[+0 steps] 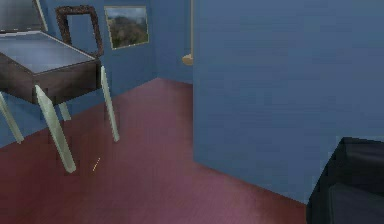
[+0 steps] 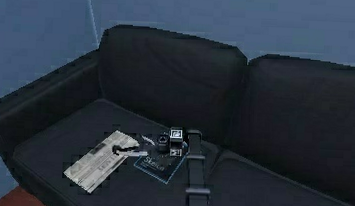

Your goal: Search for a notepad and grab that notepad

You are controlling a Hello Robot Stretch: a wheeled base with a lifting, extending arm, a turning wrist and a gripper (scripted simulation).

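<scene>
In the arm side view, my arm (image 2: 193, 177) rises from the bottom edge over a black sofa (image 2: 176, 86). Its gripper (image 2: 133, 149) reaches left above the seat cushion. Just below the gripper a small dark bluish flat thing (image 2: 157, 168) lies on the cushion; it may be the notepad. A pale printed paper like a folded newspaper (image 2: 101, 160) lies left of it, and the fingers end over its edge. With these things lying on the seat behind the gripper, I cannot tell whether it holds anything.
The forward view has a dark-framed table (image 1: 45, 62) on pale legs at the left, over a red floor (image 1: 150, 170). Two framed pictures (image 1: 126, 27) hang on the blue back wall. A blue wall (image 1: 290, 90) juts out at the right, with the black sofa's corner (image 1: 352, 185) below it.
</scene>
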